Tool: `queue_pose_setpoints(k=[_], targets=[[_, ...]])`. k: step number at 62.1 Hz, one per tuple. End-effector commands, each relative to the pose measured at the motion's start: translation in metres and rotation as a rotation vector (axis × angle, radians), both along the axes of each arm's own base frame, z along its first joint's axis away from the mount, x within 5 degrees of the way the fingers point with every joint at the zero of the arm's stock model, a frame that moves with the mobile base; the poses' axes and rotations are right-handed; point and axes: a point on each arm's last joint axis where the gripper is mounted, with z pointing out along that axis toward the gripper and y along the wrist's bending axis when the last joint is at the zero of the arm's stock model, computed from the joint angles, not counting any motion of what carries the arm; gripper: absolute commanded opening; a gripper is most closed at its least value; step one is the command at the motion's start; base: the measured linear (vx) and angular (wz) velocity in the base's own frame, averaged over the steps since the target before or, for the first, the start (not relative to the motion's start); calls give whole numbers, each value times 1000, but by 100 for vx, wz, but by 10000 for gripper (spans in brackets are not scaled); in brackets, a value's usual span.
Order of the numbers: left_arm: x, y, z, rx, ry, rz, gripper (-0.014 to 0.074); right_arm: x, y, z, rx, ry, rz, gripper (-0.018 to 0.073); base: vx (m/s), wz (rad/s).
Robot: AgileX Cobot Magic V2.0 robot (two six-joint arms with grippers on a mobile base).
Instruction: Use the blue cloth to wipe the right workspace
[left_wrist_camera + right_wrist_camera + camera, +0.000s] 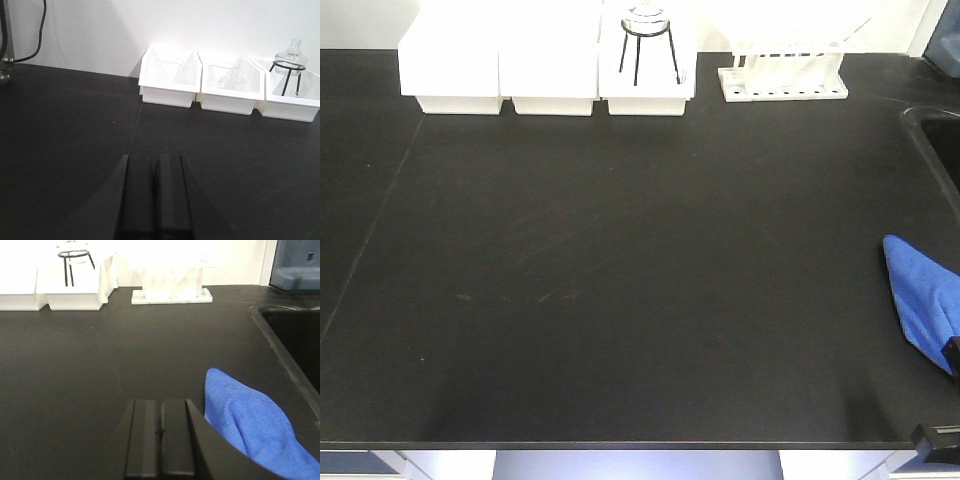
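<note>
Bench (620, 250): matte black, wide, plain. A thin seam runs slantwise down its left part. Faint pale scuffs near the middle (520, 297). The front edge is straight, with dark blue cabinet fronts (350, 462) below it at the corner.

Back edge, against the white wall (100, 35): 3 white bins (552, 60) in a row, touching side to side. The rightmost bin holds a black wire stand (648, 55) with a clear glass flask (291, 56) sitting in it. Just right of the bins is a white test-tube rack (783, 75), apart from them.

Right side: the rim of a black sink (295, 335) is set into the bench. Beyond it, at the far corner, is a blue-grey object (295, 262); cannot tell what it is. A black cable (40, 30) hangs down the wall at far left.

Blue cloth (925, 300): lies at the right edge of the bench, near the front and on the near side of the sink. It is folded to a rounded point that faces the back wall.

Right fingers (146, 435): pressed together with only a hairline seam between them and nothing visible in the seam. The cloth (250, 430) sits just beside them on their right; cannot tell whether it touches them.

Left fingers (140, 195): clenched flat against each other, empty, above bare bench and aimed toward the leftmost bin.
</note>
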Motion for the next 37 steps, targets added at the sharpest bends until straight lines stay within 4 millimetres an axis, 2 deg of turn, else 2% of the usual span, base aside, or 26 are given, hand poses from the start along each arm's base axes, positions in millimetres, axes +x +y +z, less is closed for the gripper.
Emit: queue_pose_setpoints(k=[1,37], targets=[[0,-1,-2,-4,-69,-9,-6,1,0,2,-12,-76,1,-4,0,0],[0,-1,-2,-4,-69,-9,-6,1,0,2,-12,-76,1,-4,0,0]])
